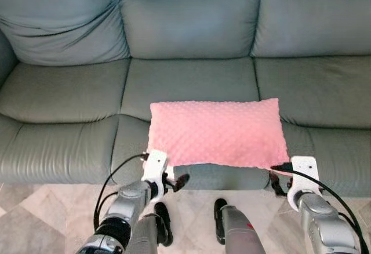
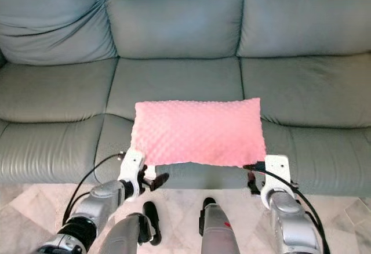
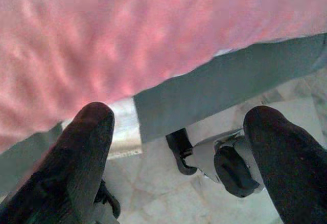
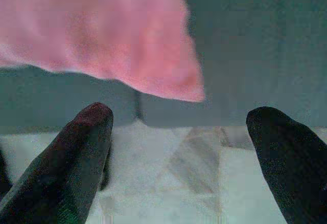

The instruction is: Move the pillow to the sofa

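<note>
Pillow [image 1: 217, 132] overhanging sofa [image 1: 69, 91] front edge, apparently released

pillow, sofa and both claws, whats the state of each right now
pillow: lying flat on the middle seat, near edge overhanging the front, not held
sofa: cushions in place, bare apart from the pillow
left claw: open, below the pillow's near left corner
right claw: open, below the near right corner

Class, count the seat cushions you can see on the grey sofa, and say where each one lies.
3. The left seat cushion, the middle seat cushion under the pink pillow, and the right seat cushion. More may lie beyond the frame.
</note>
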Motion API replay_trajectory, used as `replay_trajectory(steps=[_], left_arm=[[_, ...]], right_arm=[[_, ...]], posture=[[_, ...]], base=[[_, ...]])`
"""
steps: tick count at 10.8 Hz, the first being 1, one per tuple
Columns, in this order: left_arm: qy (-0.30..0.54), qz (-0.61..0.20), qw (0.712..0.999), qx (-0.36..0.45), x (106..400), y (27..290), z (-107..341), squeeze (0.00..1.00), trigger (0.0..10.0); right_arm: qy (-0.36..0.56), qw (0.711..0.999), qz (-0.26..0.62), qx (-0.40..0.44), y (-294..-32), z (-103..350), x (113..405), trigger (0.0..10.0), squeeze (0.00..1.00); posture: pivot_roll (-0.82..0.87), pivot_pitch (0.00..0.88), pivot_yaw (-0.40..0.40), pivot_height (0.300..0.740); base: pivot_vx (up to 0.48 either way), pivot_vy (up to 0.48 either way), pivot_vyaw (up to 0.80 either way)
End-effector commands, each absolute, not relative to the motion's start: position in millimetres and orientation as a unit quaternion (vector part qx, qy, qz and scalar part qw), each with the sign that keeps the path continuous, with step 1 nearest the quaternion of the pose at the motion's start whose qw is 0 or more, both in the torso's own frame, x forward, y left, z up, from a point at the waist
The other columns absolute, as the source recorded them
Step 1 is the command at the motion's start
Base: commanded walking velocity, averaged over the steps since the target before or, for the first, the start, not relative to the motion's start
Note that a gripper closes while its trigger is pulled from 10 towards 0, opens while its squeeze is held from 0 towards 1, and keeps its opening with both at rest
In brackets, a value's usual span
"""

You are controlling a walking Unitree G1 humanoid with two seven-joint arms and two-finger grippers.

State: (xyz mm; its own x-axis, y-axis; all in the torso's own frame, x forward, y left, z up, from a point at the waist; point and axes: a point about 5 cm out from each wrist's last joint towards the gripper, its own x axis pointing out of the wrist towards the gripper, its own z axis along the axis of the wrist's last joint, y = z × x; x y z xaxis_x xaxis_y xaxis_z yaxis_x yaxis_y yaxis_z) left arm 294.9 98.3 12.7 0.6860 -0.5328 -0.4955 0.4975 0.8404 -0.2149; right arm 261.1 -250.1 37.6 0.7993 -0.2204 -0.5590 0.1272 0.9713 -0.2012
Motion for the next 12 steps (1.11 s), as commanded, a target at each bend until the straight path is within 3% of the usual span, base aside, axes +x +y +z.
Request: replay_trajectory(steps=[1, 2, 6, 12], left_arm=[[0.310, -0.289, 0.905, -0.036, 283, 97, 3, 0.00, 10.0], [0.316, -0.303, 0.898, -0.036, 282, 86, 5, 0.00, 10.0], [0.329, -0.308, 0.893, -0.016, 286, 66, 7, 0.00, 10.0], [0.337, -0.228, 0.913, 0.005, 292, 81, 6, 0.00, 10.0]], right_arm=[[0.331, 0.936, -0.094, -0.080, -253, 27, 253, 10.0, 0.37], [0.334, 0.933, -0.093, -0.096, -257, 27, 257, 10.0, 0.00], [0.324, 0.934, -0.058, -0.139, -269, 24, 274, 10.0, 0.00], [0.249, 0.957, 0.009, -0.148, -241, 38, 315, 10.0, 0.00]], posture=[[-0.26, 0.359, 0.096, 0.740], [-0.26, 0.370, 0.099, 0.740], [-0.24, 0.394, 0.098, 0.740], [-0.22, 0.425, 0.091, 0.740]], base=[[0.000, 0.000, 0.00], [0.000, 0.000, 0.00], [0.000, 0.000, 0.00], [0.000, 0.000, 0.00]])
